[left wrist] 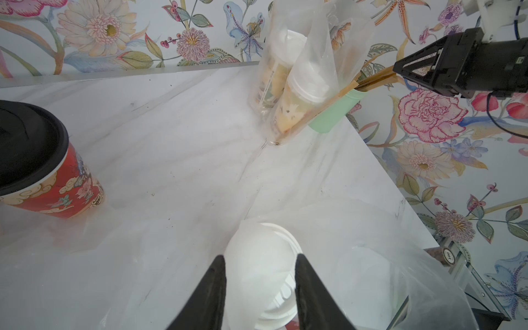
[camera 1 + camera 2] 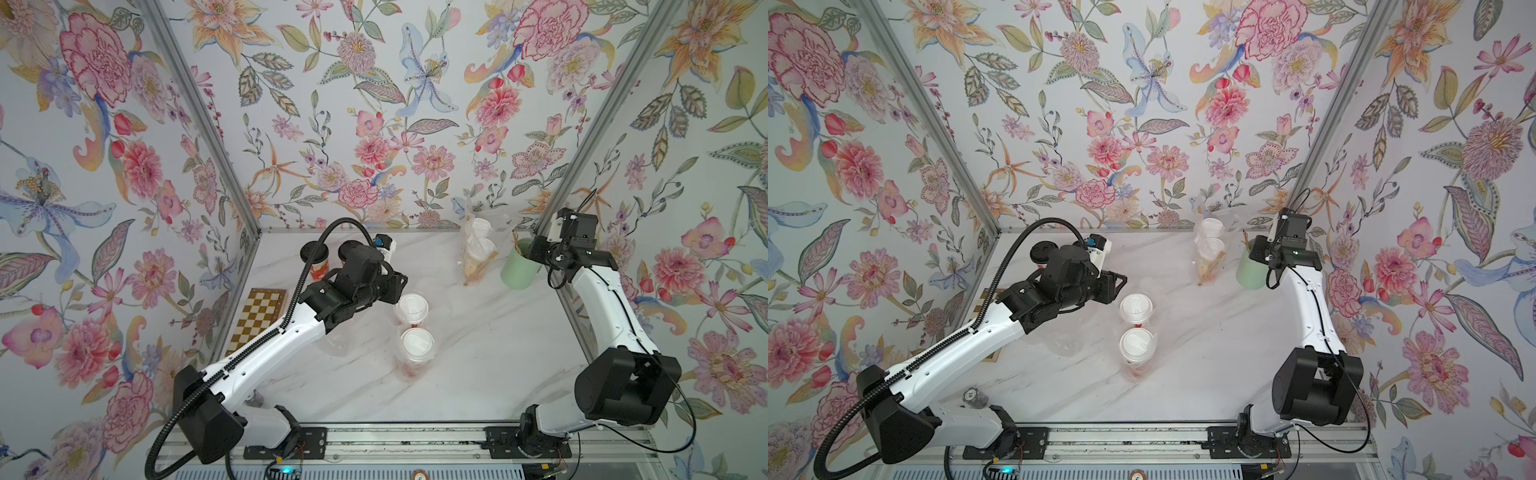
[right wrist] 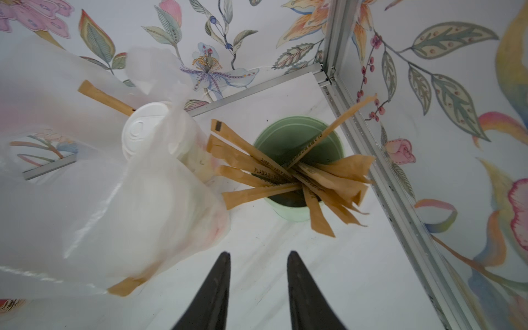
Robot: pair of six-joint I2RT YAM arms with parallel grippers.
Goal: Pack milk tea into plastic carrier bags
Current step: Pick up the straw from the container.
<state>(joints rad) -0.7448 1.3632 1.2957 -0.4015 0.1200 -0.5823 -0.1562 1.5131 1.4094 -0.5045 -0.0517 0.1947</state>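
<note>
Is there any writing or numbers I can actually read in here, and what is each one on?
"100": on a small round tag past the table's corner, in the left wrist view.
On the brown paper sticks in the green cup: dark printed lettering, too blurred to read.
On the white lid: raised marks, not readable.
On the red cup: printed pictures only, no legible text.

mint-green cup [image 2: 517,270] of brown sticks [image 3: 340,177], chessboard [image 2: 259,318], marble table [image 2: 478,353]
</note>
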